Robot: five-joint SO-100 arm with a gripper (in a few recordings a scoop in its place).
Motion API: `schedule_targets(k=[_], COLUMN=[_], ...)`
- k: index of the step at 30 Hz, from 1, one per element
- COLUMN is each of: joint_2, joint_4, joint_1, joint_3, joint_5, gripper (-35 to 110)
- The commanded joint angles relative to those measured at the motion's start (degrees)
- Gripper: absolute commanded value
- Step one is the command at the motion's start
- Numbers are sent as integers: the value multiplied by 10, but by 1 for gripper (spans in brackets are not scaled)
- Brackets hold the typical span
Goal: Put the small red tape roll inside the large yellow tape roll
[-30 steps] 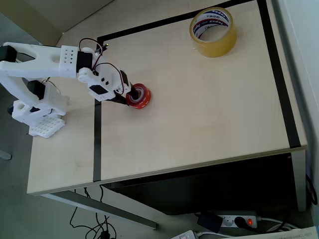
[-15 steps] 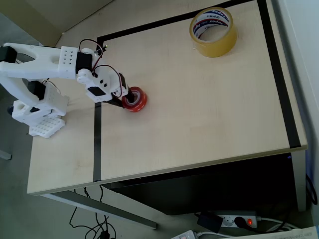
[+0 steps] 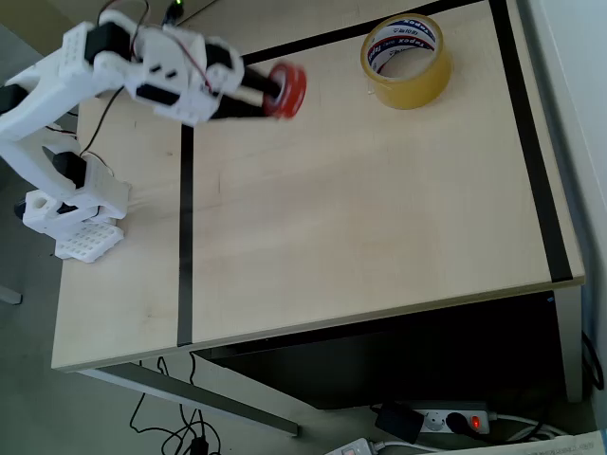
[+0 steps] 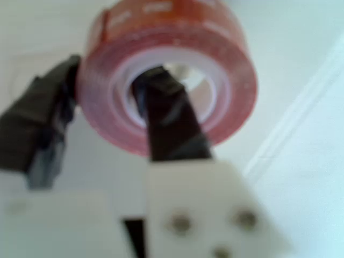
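gripper: [image 3: 270,93] in overhead view, blurred by motion, raised above the table near its far edge; in wrist view [image 4: 102,102] one dark finger [image 4: 166,123] goes through the roll's hole, the other dark finger [image 4: 40,123] sits outside the roll's wall on the left
grip state: jaws closed down on the wall of the small red tape roll, one finger inside the core, one outside
small red tape roll: [image 3: 287,90] at the gripper tip in overhead view, clear of the tabletop, tilted on edge, smeared; in wrist view [image 4: 215,59] glossy red ring, whitish-pink core, hole facing camera, out of focus
large yellow tape roll: [image 3: 406,61] lying flat on the table near the far right corner in overhead view, hole up, white core with red and blue lettering
red vs yellow: apart, red roll to the left of yellow in overhead view, not touching, open table between them
arm: [image 3: 57,85] white, reaching from its base at left of the overhead view toward the right, red and black wires on top
arm base: [image 3: 71,213] white, on the table's left strip, outside the black line
table: [image 3: 379,218] light wood top, black tape lines [image 3: 185,237] marking a rectangle
floor: power strip [image 3: 446,419] with a red light below the table's near edge, cables beside it
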Motion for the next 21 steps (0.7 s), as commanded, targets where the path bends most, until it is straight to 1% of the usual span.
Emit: schedule_targets(k=[1, 6, 8, 10, 11, 12, 21], joint_2=[-32, -152, -236, -347, -389, -404, -433], joint_4=[11, 27, 68, 120, 127, 124, 65], joint_1=[-33, -51, -55, -60, -62, -63, -88], joint_3=[-165, -334, -471, -663, -731, -750, -724], joint_5=[-18, -20, -20, -29, -35, -39, -40], gripper=[0, 0, 0, 0, 0, 0, 0])
